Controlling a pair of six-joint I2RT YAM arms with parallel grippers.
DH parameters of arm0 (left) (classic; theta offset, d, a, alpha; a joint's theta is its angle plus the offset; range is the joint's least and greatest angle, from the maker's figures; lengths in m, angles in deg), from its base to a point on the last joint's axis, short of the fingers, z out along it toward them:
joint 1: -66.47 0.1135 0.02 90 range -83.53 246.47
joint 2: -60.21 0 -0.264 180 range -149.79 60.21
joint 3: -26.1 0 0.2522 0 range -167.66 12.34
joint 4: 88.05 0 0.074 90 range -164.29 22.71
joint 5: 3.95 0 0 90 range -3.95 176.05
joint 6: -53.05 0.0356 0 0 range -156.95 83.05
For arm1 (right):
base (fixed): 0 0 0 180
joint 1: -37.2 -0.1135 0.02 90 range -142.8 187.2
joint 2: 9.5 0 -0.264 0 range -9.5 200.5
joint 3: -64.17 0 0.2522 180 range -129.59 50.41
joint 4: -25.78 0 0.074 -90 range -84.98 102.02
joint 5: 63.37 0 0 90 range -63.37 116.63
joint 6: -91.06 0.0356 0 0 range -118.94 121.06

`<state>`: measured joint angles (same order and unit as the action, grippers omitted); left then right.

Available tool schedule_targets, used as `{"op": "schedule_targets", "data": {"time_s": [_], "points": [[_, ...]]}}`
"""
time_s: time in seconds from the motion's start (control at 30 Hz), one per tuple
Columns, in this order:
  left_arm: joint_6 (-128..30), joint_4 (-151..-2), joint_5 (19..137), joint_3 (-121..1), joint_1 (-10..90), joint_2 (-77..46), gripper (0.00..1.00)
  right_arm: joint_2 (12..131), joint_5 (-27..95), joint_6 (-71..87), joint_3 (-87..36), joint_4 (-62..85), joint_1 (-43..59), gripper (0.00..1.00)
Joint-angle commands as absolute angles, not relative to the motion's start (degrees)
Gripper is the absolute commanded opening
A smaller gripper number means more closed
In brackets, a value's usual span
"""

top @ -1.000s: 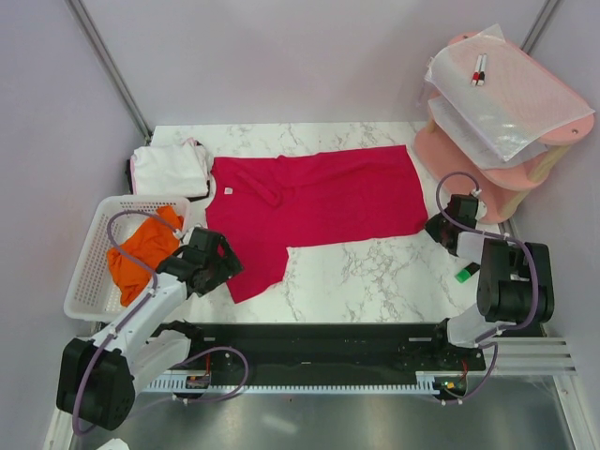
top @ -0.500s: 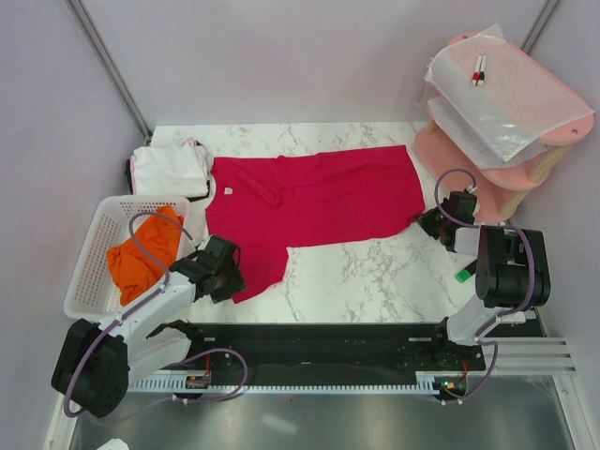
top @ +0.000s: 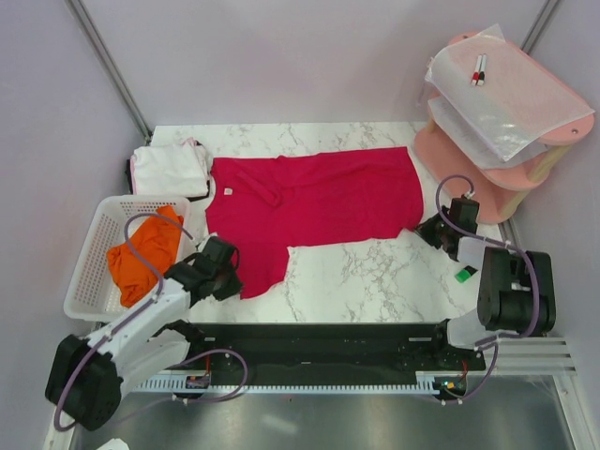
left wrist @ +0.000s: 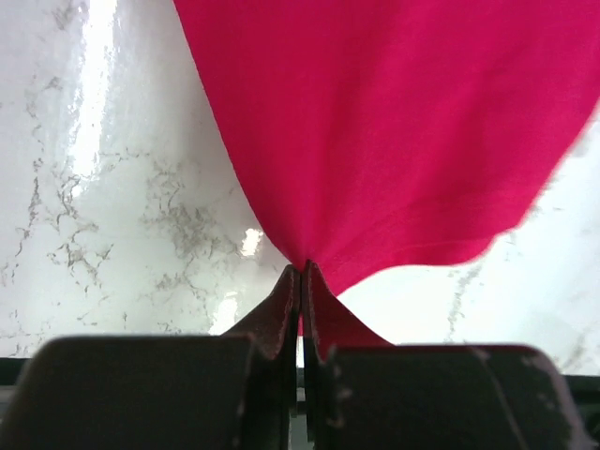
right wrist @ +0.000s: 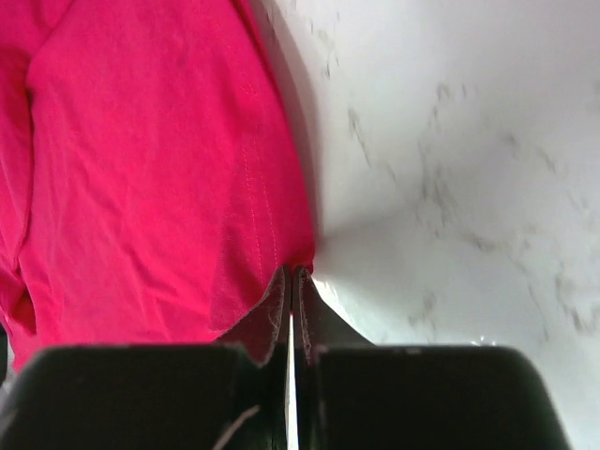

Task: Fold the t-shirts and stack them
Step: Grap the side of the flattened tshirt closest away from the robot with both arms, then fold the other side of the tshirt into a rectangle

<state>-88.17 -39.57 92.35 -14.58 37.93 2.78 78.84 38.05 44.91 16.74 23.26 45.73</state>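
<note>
The crimson-red t-shirt lies spread flat across the middle of the marble table. My left gripper is shut on the near tip of its left sleeve; in the left wrist view the fingertips pinch the red cloth. My right gripper is shut on the shirt's near right hem corner, and the right wrist view shows the gripper pinching the red hem. A folded white t-shirt rests at the far left. The orange t-shirt lies crumpled in the basket.
The white mesh basket stands at the left edge beside my left arm. A pink tiered shelf with translucent sheets and markers stands at the far right. A small green object lies by the right arm.
My left gripper moved down and right to the sleeve tip and shut on it. The right gripper stayed shut on the hem corner, shifting only slightly.
</note>
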Motion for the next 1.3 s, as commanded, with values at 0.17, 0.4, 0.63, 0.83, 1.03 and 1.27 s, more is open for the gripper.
{"op": "schedule_targets", "data": {"time_s": [0.17,0.4,0.63,0.83,1.03,1.27], "points": [[-94.5,-29.0,94.6,-17.7,36.1,19.0,0.02,61.7,38.0,39.7,21.6,9.6,45.8,0.0],[-91.5,-27.3,102.0,-25.5,36.1,17.9,0.02,53.9,32.7,36.3,17.3,3.1,45.9,0.0],[-87.6,-28.1,109.2,-37.9,36.2,7.8,0.02,61.3,33.4,37.2,12.0,7.5,46.0,0.0],[-82.2,-30.9,111.6,-47.4,38.3,-1.4,0.02,70.5,35.9,39.6,7.0,13.7,46.0,0.0],[-77.4,-34.4,109.3,-53.3,42.6,-9.1,0.02,79.7,38.9,41.6,0.4,17.5,46.0,0.0],[-74.6,-38.4,103.7,-58.3,48.3,-16.2,0.02,88.4,39.9,43.9,-6.0,20.5,45.9,0.0]]}}
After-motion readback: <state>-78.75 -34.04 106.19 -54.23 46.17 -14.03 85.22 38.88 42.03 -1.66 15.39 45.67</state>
